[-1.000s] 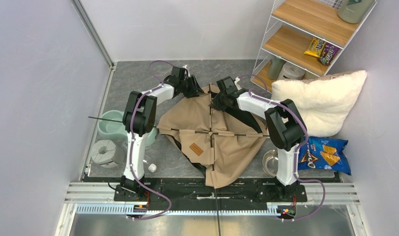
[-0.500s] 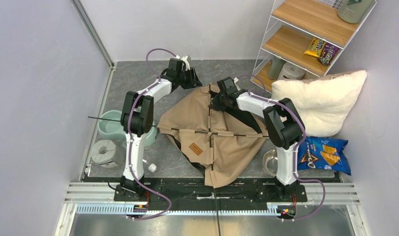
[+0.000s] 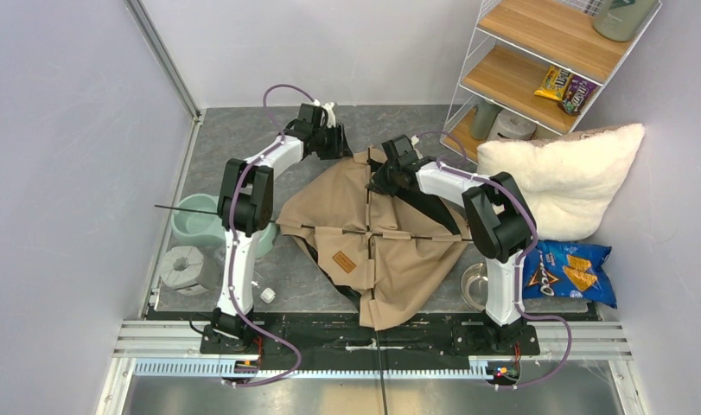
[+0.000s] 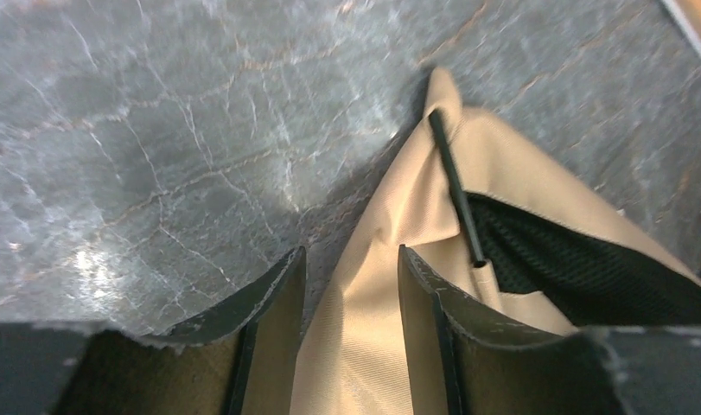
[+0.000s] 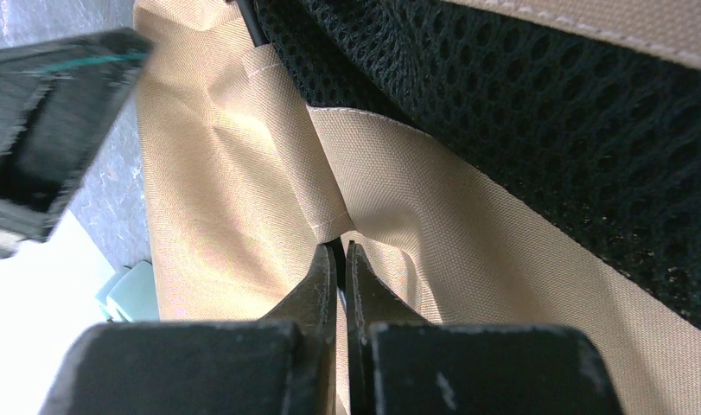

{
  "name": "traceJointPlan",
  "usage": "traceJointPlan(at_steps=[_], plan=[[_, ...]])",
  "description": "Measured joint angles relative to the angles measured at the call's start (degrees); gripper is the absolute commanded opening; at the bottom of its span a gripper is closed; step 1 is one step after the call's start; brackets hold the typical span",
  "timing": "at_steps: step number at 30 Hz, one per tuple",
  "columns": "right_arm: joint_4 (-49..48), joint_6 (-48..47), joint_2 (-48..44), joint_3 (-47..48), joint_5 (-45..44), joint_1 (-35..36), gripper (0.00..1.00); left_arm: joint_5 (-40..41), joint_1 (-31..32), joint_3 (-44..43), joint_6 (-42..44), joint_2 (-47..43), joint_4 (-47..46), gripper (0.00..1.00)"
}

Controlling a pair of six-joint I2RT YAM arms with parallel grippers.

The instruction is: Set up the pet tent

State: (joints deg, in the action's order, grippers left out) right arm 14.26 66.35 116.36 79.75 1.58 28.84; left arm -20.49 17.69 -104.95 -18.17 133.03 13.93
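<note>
Tent (image 3: 390, 242) lies slumped on the grey floor (image 4: 156, 130) between the arms. At its far edge, right gripper (image 5: 340, 249) pinches the thin black pole tight; left gripper (image 4: 351, 255) stands half-open astride the corner, gripping nothing.

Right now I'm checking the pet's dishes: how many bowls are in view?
2. A mint-green bowl beside the left arm, a metal bowl by the right arm's base; the pet tent may hide others.
</note>
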Motion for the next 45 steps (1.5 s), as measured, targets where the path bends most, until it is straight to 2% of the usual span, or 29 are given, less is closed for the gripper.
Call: traceJointPlan(at_steps=[2, 4, 9, 14, 24, 36, 45], plan=[[0.0, 0.0, 0.0, 0.0, 0.2, -0.1, 0.0, -0.7, 0.0, -0.3, 0.6, 1.4, 1.4, 0.51], [0.0, 0.0, 0.1, 0.0, 0.5, -0.2, 0.0, -2.3, 0.0, -0.4, 0.9, 2.5, 2.1, 0.46], [-0.1, 0.0, 0.6, 0.0, 1.2, -0.3, 0.0, -3.7, 0.0, -0.7, 1.3, 2.8, 4.1, 0.03], [0.2, 0.1, 0.6, 0.0, 1.7, -0.5, 0.0, -4.2, 0.0, 0.2, 1.1, 2.8, 3.7, 0.02], [3.8, 0.8, -2.9, -1.2, 1.9, -0.5, 0.0, -3.6, 0.2, 11.3, -1.9, -4.0, -2.1, 0.02], [6.4, 4.4, -4.9, -2.3, -1.9, -0.6, 0.0, -3.7, 1.8, 13.1, -3.8, -5.3, -4.1, 0.02], [7.2, 4.0, -4.4, -1.7, 0.5, -1.4, 0.0, -3.7, 2.9, 13.1, -3.9, -5.3, -4.4, 0.02]])
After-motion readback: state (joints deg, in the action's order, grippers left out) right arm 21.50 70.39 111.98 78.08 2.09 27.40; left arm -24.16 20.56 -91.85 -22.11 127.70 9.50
